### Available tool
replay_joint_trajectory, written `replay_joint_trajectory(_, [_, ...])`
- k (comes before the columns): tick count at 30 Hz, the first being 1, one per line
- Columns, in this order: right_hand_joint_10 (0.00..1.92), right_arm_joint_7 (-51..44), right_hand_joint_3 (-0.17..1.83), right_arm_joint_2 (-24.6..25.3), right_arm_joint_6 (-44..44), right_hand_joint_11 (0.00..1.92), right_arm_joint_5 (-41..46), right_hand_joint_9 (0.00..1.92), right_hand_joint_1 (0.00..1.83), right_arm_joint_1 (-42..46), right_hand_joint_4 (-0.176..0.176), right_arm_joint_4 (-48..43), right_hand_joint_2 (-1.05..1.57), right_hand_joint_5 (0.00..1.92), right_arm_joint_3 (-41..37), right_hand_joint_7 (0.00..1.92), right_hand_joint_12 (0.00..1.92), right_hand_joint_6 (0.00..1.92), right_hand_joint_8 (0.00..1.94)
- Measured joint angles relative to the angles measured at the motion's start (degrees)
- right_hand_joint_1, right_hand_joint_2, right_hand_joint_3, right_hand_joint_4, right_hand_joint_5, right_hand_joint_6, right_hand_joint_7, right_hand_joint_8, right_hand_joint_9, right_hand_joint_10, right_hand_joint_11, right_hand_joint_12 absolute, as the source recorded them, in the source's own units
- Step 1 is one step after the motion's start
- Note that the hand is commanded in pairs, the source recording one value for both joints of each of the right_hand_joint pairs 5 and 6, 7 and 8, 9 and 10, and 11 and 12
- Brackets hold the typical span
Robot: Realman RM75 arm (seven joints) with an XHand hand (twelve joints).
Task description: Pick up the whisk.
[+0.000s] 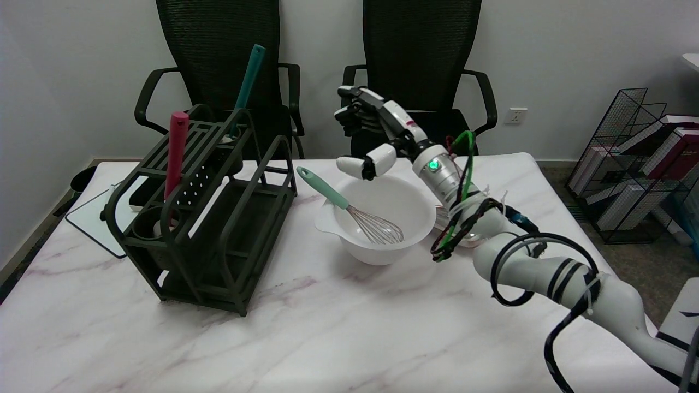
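1. At far left we see a dark green utensil rack (pixel 218 229) on the marble table (pixel 306 333), with a red-handled tool (pixel 176 147) and a teal-handled tool (pixel 248 82) standing upright in its cups. The rack's near end post stands just beside the bowl's left side, so that side gives us little room.

2. Next comes the whisk (pixel 349 210). Its wire head rests inside the white mixing bowl (pixel 382 218), and its teal handle leans out over the bowl's left rim. The long axis runs from upper left at the handle tip down to lower right at the wires.

3. Our right hand (pixel 371 136) hangs in the air above the bowl's far rim, holding nothing, with its fingers apart and lightly curled and the thumb pointing left. The handle lies below and to the left of the hand, apart from it.

4. We judge that the coming move is down and leftward to the handle, with the fingers closing across that slanted axis. Above the bowl the way is free, so lifting upward looks safest.

5. At far right, off the table, a wire basket (pixel 639 164) of books stands well apart from the work.
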State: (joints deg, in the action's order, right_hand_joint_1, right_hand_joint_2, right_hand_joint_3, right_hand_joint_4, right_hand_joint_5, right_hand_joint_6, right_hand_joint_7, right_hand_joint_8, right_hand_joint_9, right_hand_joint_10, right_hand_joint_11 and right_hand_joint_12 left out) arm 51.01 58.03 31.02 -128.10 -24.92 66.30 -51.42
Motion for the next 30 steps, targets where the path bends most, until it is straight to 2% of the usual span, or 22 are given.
replay_joint_trajectory(15, [0.54,-3.57,1.31,3.99,-5.89,0.55,-3.72,0.54,1.15,-9.25,0.0,-9.51,-0.22,0.27,7.02,0.58,0.55,0.27,0.58])
replay_joint_trajectory(30, [0.59,-4.63,1.26,7.96,-8.38,0.58,-5.29,0.59,1.16,-11.61,0.0,-14.3,-0.14,0.25,9.46,0.62,0.58,0.25,0.62])
